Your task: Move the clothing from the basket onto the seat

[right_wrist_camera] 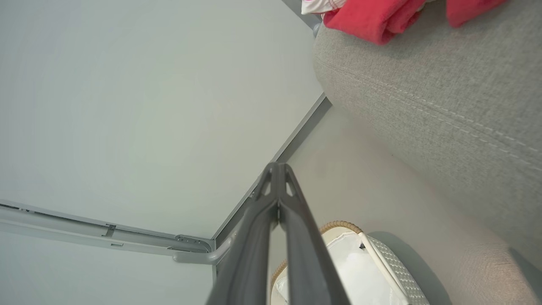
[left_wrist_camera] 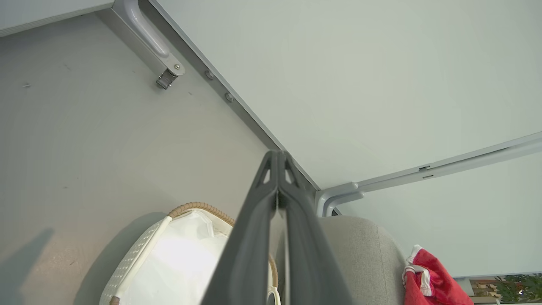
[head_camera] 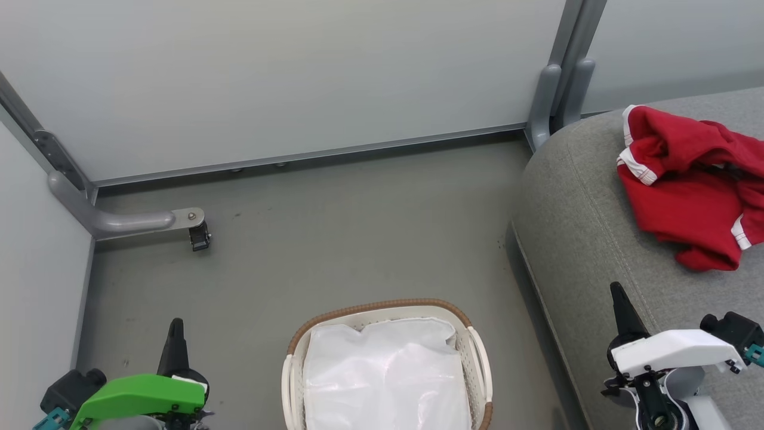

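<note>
Pale partition walls [head_camera: 286, 77] in grey metal frames [head_camera: 310, 155] enclose a dull grey floor [head_camera: 358, 239], evenly lit.

Crumpled red clothing [head_camera: 692, 185] lies on grey seat [head_camera: 585, 239]; basket [head_camera: 476, 352] holds white sheet.

We see bare grey floor [head_camera: 358, 239] across the middle of the frame, free to pass between the panel wall [head_camera: 298, 77] up top and the basket [head_camera: 382, 307] at bottom centre. The basket is open from above, with a white sheet [head_camera: 382, 376] inside. A metal foot [head_camera: 128, 221] juts in at mid left. The seat [head_camera: 573, 239] blocks the right side. We note clothing [head_camera: 692, 179] heaped on it at upper right, with bare cushion below. There's a narrow strip of floor between basket and seat.
</note>
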Robot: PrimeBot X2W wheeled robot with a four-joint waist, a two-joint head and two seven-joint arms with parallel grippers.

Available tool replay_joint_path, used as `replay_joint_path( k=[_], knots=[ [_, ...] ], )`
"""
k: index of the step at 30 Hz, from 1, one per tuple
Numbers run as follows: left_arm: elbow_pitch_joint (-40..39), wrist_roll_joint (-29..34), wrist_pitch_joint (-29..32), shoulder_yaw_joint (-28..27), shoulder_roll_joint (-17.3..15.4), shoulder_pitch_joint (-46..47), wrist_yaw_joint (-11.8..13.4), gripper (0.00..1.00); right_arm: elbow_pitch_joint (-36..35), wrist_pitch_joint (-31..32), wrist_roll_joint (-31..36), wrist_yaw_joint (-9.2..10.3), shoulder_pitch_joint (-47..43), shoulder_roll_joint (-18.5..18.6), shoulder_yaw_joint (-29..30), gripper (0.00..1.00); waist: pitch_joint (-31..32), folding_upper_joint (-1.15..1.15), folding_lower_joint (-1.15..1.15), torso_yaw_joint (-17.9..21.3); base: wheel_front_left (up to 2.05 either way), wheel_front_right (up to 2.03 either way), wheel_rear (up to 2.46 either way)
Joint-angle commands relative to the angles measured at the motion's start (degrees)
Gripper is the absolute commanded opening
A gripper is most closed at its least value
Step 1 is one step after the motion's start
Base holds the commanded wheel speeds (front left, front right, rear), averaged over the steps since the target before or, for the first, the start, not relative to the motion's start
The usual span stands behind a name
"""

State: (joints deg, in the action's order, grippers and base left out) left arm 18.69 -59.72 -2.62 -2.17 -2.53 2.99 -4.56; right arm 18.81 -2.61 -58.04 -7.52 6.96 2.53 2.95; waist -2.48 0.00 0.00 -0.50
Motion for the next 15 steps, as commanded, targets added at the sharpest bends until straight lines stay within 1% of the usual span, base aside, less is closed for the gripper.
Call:
replay_joint_path(
  k=[1,15],
  knots=[
    [-0.82,-1.54,0.35,-0.48,-0.33,1.58,-0.39,0.00,-0.87,0.45,-1.69,0.02,-0.08,0.34,0.33,0.00,0.05,0.00,0.00,0.01,0.00,0.00,0.00],
    [-1.81,-9.35,2.61,-1.44,-0.38,2.13,-1.06,0.00,-1.91,2.68,-9.84,0.03,-0.26,0.38,1.20,0.00,0.49,0.00,0.00,0.11,0.00,0.00,0.00]
  ],
)
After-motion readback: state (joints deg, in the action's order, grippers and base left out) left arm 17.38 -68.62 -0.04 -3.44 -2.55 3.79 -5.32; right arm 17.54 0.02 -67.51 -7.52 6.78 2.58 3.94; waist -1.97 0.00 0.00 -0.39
